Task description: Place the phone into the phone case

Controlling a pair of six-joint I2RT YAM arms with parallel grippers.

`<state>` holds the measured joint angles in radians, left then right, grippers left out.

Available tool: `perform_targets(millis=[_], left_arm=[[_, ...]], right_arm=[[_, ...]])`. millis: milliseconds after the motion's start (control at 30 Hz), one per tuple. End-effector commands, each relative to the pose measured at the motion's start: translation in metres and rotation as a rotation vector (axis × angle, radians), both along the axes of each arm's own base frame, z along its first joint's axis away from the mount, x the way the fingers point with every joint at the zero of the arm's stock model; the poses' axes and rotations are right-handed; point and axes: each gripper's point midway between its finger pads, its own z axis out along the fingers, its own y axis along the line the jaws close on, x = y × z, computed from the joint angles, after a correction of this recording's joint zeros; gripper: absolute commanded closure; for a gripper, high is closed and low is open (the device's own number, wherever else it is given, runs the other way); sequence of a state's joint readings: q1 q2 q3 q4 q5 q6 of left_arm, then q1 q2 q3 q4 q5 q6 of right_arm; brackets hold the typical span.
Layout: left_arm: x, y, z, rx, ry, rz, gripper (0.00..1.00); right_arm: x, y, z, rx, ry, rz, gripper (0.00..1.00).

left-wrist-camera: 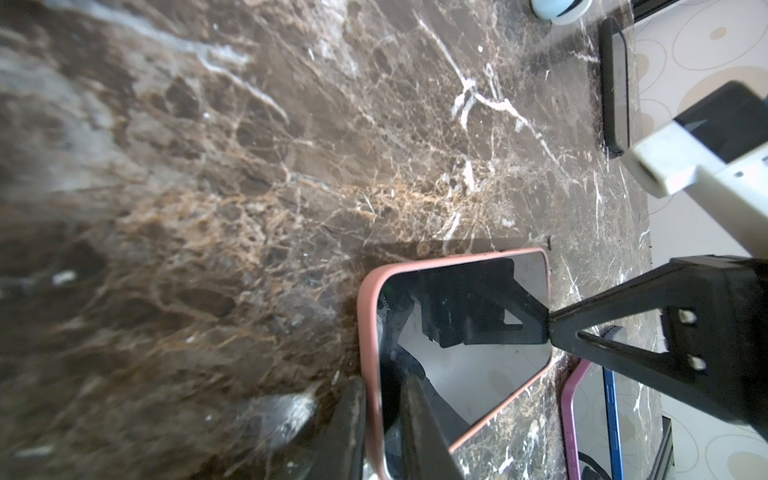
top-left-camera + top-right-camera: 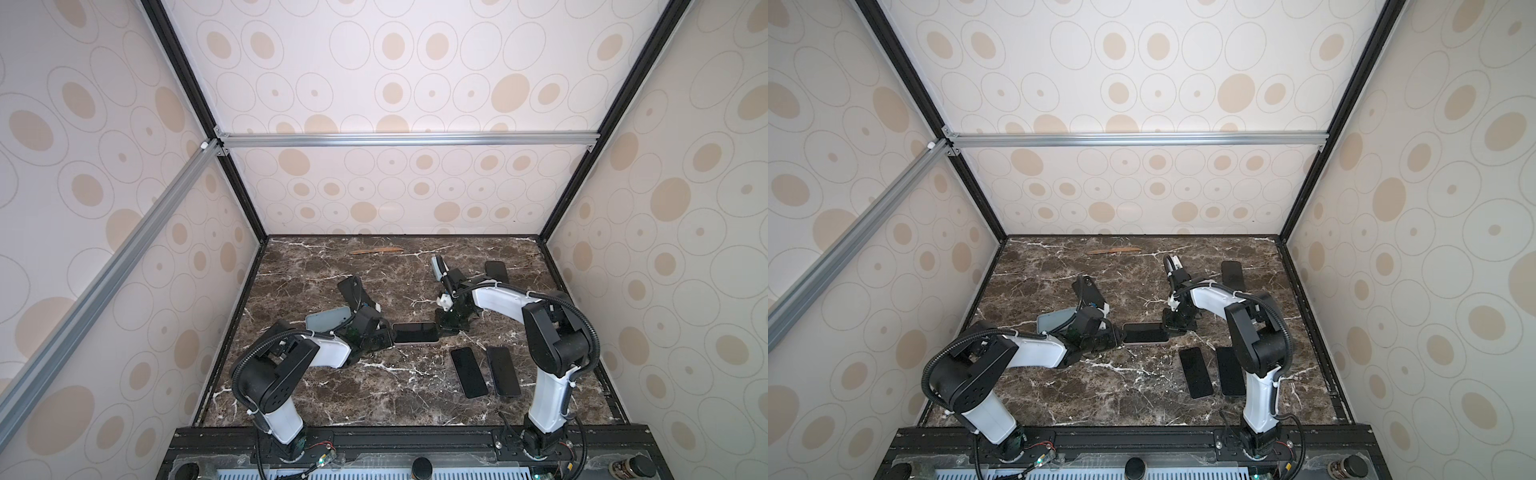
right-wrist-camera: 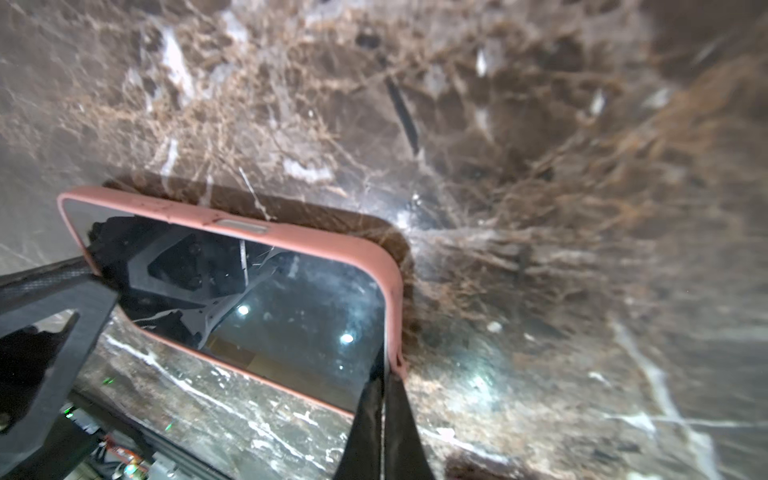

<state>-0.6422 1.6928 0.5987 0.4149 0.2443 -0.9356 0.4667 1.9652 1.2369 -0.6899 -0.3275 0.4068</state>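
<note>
Brown marble bench (image 2: 332, 395) inside a circle-patterned enclosure. The phone (image 2: 415, 331) lay screen-up at mid-bench, inside the pink phone case (image 1: 370, 332). The left fingers (image 1: 353, 428) were nearly closed, pinching the case's rim at one short end. The right fingers (image 3: 363, 419) were fully closed, gripping the case's rim at the opposite end. Two further phones (image 2: 468, 372) lay side by side near the right arm.
</note>
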Motion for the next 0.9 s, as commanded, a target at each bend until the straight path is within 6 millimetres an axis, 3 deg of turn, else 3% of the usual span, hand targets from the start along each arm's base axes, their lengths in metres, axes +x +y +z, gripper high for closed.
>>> perform_targets(millis=[0,167,333,567,733,867], left_arm=[[-0.063,0.022,-0.064,0.138,0.282,-0.055,0.83],[-0.060,0.023,-0.060,0.144,0.271,-0.051,0.83],[-0.046,0.019,-0.043,0.157,0.217,-0.050,0.83],[-0.007,0.023,-0.003,0.179,0.091,-0.022,0.81],[0.021,0.034,0.026,0.148,0.024,0.011,0.79],[0.049,0.045,0.069,0.150,-0.096,0.003,0.76]], right_arm=[[-0.148,-0.060,-0.183,-0.397,0.366,0.218,0.96],[-0.137,-0.054,-0.161,-0.381,0.322,0.219,0.96],[-0.108,-0.032,-0.108,-0.318,0.216,0.211,0.96],[-0.058,0.000,-0.013,-0.226,0.017,0.231,0.87],[-0.035,0.016,0.036,-0.179,-0.074,0.296,0.77],[-0.015,0.030,0.068,-0.153,-0.146,0.402,0.66]])
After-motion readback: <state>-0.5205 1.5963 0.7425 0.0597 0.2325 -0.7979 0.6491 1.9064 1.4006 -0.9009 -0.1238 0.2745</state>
